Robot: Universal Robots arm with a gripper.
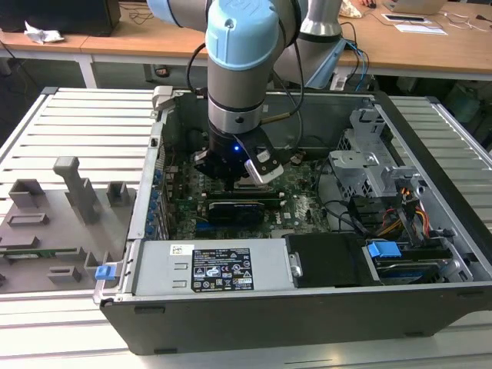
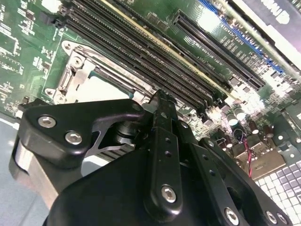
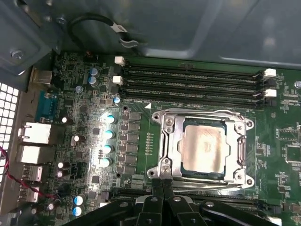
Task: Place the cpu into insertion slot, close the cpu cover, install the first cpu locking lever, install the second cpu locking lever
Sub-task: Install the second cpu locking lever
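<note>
In the first wrist view the cpu [image 3: 204, 149], a silver-grey square, lies flat in the insertion slot [image 3: 164, 172] on the green motherboard. The cpu cover [image 3: 172, 141], a metal plate with a central window, is down around the chip. A wire lever [image 3: 202, 111] runs along one edge of the socket. My gripper [image 3: 162, 182] is shut with nothing in it, its black fingertips just off the socket's near corner. In the second wrist view the gripper [image 2: 160, 100] hangs close above the socket [image 2: 89, 80]. In the exterior view the gripper [image 1: 234, 175] is down inside the open computer case.
Long memory slots [image 3: 188, 81] run beside the socket. A black expansion card [image 1: 234, 209] sits nearer the power supply [image 1: 211, 269]. A drive cage [image 1: 369, 165] and cables [image 1: 407, 215] crowd the exterior view's right. A grey fixture plate [image 1: 54, 223] lies outside the case.
</note>
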